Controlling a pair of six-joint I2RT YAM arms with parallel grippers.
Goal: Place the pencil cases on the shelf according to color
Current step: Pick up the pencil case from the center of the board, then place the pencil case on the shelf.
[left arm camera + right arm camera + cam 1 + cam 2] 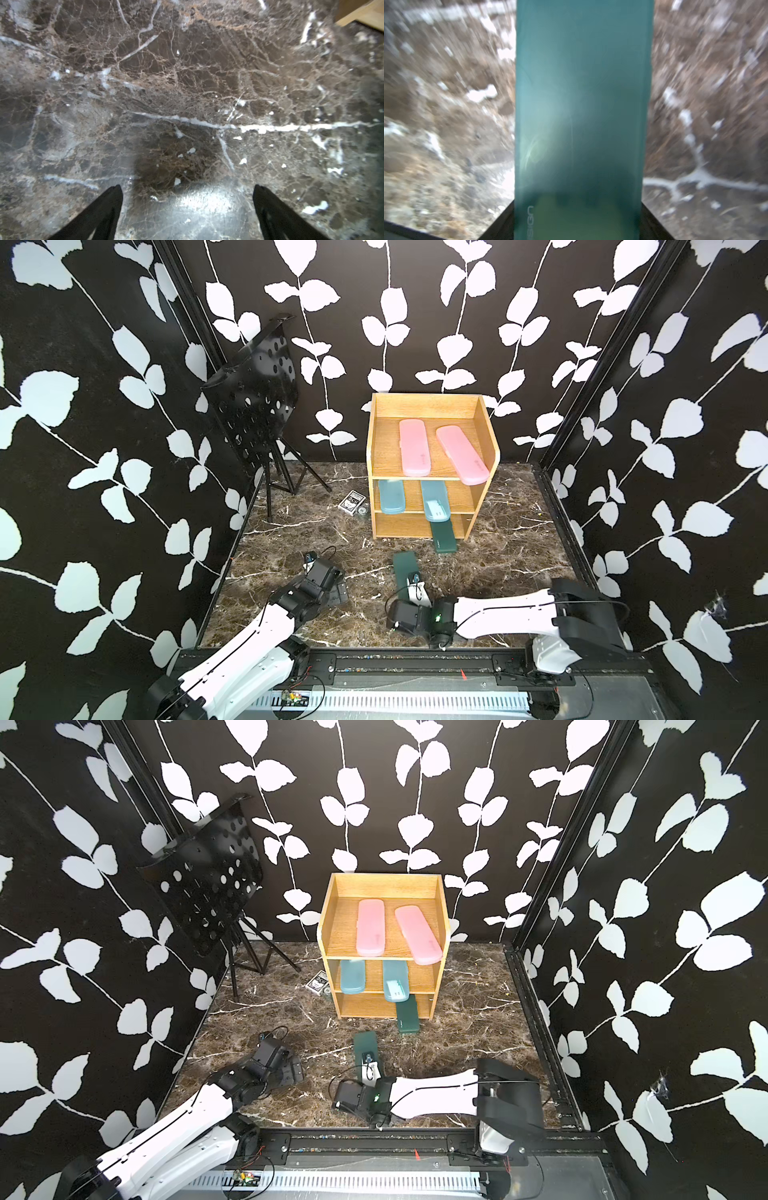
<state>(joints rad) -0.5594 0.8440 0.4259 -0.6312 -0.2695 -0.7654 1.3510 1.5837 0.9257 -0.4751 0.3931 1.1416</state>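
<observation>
Right wrist view: clamps green case across its width, jaws part-open. Runs lengthwise ahead of right gripper, toward shelf.

Robot lab test cell: leaf-print backdrop walls box in marble-look tabletop; white left arm, right arm based by black rail behind fingers; wooden shelf, music stand set ahead of fingers.

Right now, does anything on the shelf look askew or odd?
The right pink case lies slanted on the top tier of the shelf, overhanging the front. The right blue case overhangs the middle tier; a dark green case sticks out of the bottom one.
</observation>
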